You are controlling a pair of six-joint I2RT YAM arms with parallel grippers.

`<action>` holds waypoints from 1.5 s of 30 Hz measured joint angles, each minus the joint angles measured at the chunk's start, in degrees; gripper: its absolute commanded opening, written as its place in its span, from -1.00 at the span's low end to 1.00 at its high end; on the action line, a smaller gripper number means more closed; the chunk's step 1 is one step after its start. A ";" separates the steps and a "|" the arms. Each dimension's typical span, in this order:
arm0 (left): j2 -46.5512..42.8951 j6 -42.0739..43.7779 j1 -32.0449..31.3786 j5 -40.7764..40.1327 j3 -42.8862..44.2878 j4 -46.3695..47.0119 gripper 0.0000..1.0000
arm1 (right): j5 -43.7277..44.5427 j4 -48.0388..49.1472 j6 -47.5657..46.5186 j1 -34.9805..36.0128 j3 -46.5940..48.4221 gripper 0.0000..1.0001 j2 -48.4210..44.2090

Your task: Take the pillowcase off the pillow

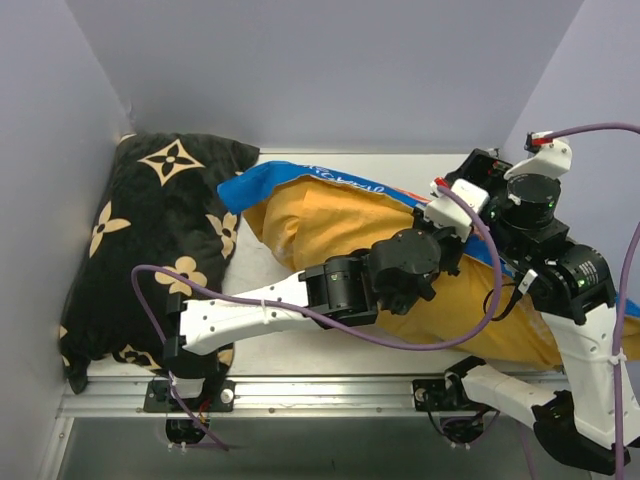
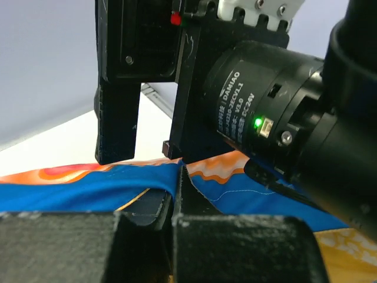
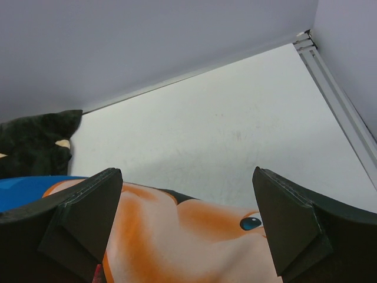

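The left arm (image 1: 260, 310) and the right arm (image 1: 590, 340), two in all, reach from the near edge over one pillowcase (image 1: 330, 225), with one black cushion (image 1: 150, 250) beside it.
The left arm crosses above the pillowcase and hides its middle part. The left gripper (image 2: 177, 188) has its jaws pressed together on a fold of blue cloth at the middle of the pillowcase's far edge. The right gripper (image 3: 188, 227) hangs just beyond it, jaws wide apart above the orange and blue cloth, holding nothing. The pillowcase hangs limp from the left gripper, orange side in view, above the one white table (image 1: 290, 355); there is no pillow inside. The cushion, with tan flowers, lies by the left end of the pillowcase. Two purple cables (image 1: 400, 335) run along the arms.
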 measured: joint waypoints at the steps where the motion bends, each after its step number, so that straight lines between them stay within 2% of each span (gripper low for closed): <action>1: 1.53 -0.28 -0.07 -0.72 2.67 -0.94 -1.00 | 0.13 0.02 -0.09 -0.24 0.28 1.00 0.46; 4: 4.35 -3.96 1.97 -1.42 7.67 -6.21 -1.00 | -0.07 0.04 -0.07 -2.86 0.68 1.00 2.69; 9: 6.03 -12.72 9.46 0.02 6.19 -14.56 -1.00 | -8.46 1.16 2.21 -14.16 0.17 1.00 10.14; 13: 7.93 -20.28 16.06 7.26 3.23 -16.39 -1.00 | -16.13 2.75 5.01 -20.52 -0.98 0.98 18.99; 18: 14.01 -26.53 26.01 17.25 3.21 -15.80 -0.99 | -21.11 3.85 6.75 -23.54 -1.05 0.98 25.73; 21: 18.78 -28.68 30.86 22.56 4.42 -13.60 -0.44 | -22.43 3.96 7.52 -23.56 0.33 0.99 25.55; 22: 20.50 -29.29 32.35 24.24 4.90 -12.33 -0.10 | -22.64 4.13 7.76 -23.56 1.25 0.99 25.40; 23: 21.81 -29.59 33.35 25.33 5.33 -11.37 0.07 | -23.08 4.52 7.93 -23.56 2.21 0.99 25.03; 24: 22.84 -29.79 34.07 26.27 5.68 -10.19 0.21 | -23.63 4.87 8.09 -23.52 2.73 0.99 24.57; 29: 23.56 -28.11 34.60 28.87 5.03 -4.33 0.64 | -24.90 5.84 8.11 -22.60 2.89 0.99 21.11; 33: 19.15 -24.15 34.01 29.14 -1.22 0.26 0.80 | -24.87 7.91 8.00 -19.85 -0.98 0.99 17.79; 37: 12.35 -21.11 34.34 27.65 -8.44 2.19 0.83 | -21.97 8.79 7.76 -13.44 -8.37 0.99 14.32; 42: 0.42 -20.46 37.27 19.65 -18.05 2.69 0.84 | -18.84 10.75 7.61 -6.05 -14.64 0.99 13.33; 45: -8.85 -22.58 40.92 14.60 -26.84 2.19 0.84 | -15.52 11.32 6.56 -0.92 -13.84 0.99 16.46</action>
